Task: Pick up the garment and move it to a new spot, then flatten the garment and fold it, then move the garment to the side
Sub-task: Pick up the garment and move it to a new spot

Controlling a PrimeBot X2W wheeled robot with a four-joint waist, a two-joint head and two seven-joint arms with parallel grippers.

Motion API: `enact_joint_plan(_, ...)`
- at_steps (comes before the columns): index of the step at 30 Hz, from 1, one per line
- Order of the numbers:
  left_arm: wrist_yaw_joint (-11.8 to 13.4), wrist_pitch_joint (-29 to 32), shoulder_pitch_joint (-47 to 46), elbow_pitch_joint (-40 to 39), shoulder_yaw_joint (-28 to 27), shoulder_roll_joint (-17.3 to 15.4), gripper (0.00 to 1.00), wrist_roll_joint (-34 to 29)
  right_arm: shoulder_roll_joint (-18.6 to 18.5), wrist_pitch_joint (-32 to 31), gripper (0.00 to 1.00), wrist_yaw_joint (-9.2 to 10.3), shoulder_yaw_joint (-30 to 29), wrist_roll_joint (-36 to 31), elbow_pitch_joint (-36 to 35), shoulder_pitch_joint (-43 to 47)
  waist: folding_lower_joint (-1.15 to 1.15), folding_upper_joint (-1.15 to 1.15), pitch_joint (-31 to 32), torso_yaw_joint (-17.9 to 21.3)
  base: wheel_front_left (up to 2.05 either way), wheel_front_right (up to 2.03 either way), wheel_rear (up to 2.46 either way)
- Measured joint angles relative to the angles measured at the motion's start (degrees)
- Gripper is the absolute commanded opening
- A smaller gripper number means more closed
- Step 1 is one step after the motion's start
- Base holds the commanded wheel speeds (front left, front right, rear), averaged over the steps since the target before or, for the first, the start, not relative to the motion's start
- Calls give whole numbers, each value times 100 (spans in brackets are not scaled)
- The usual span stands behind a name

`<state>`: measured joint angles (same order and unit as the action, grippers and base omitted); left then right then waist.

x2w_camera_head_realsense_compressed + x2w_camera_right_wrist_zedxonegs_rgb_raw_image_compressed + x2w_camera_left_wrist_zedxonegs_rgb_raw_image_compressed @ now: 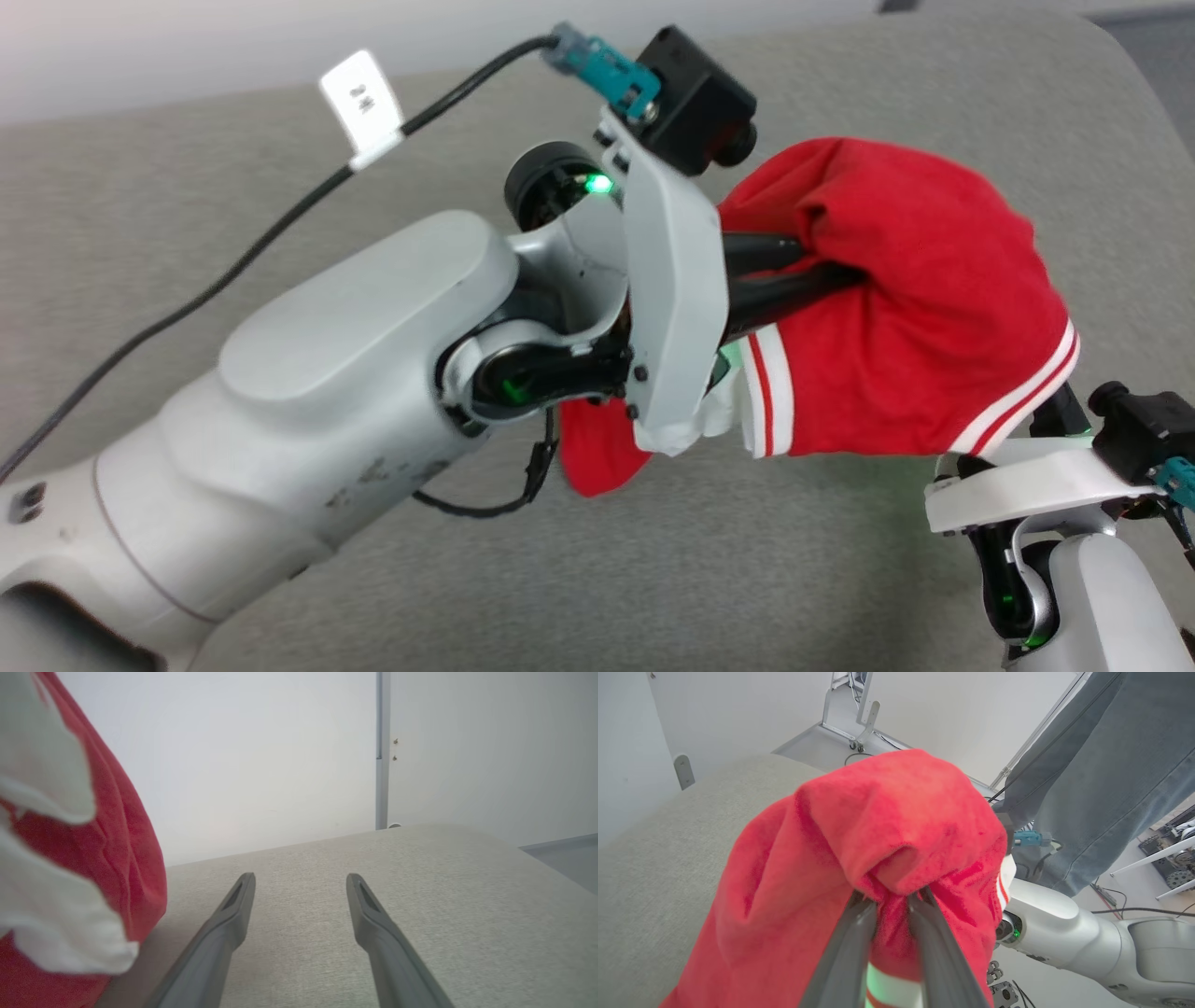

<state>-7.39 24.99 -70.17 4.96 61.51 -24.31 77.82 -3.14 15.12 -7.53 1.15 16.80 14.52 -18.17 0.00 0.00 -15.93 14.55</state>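
The garment (915,280) (878,826) (93,858) is a soft red shirt gathered into a rumpled bundle, with white-and-red striped trim along its lower edge and a white sleeve crumpled on its underside. It hangs above the grey cushion (653,579), a fold of its red cloth pinched between the closed fingers of the left gripper (891,898), the rest draping over and down from that grip. Whether its lowest flap touches the grey cushion cannot be told.
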Motion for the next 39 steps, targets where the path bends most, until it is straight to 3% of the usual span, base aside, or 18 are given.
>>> enact_joint_plan(3,0,30,-151,467,310,37,0,-34,4,0,100,0,13,278,-19,-15,0,0,-152,232,0,0,0)
enact_joint_plan(10,0,44,-48,1552,808,-305,0,157,7,0,100,0,53,670,-36,-121,0,0,-532,719,0,0,0)
enact_joint_plan(14,0,356,-25,1936,1037,-476,0,74,9,0,100,0,82,798,-59,-136,0,0,-761,926,0,0,0)
enact_joint_plan(24,-54,1020,-93,2226,1054,-543,0,-962,10,0,100,0,185,1038,-105,-244,0,0,-1239,1269,0,0,0)
enact_joint_plan(31,-69,913,-44,2159,1023,-542,0,-1358,11,0,100,0,300,980,-127,-308,0,0,-1312,1320,0,0,0)
enact_joint_plan(33,-68,813,-25,2145,1028,-508,18,-1362,12,0,100,0,300,918,-149,-314,0,0,-1289,1266,0,0,0)
enact_joint_plan(35,-58,665,-19,2140,1061,-455,61,-1372,14,0,100,0,283,814,-168,-320,0,0,-1254,1183,0,0,0)
enact_joint_plan(36,-49,583,-14,2141,1076,-415,89,-1378,14,0,100,0,266,743,-175,-319,0,0,-1231,1133,0,0,0)
enact_joint_plan(37,-41,492,-12,2131,1093,-382,100,-1389,14,0,100,0,252,678,-177,-320,0,0,-1205,1075,0,0,0)
enact_joint_plan(39,-42,234,3,2084,1136,-309,100,-1395,16,0,100,0,197,548,-177,-317,0,0,-1147,947,0,0,0)
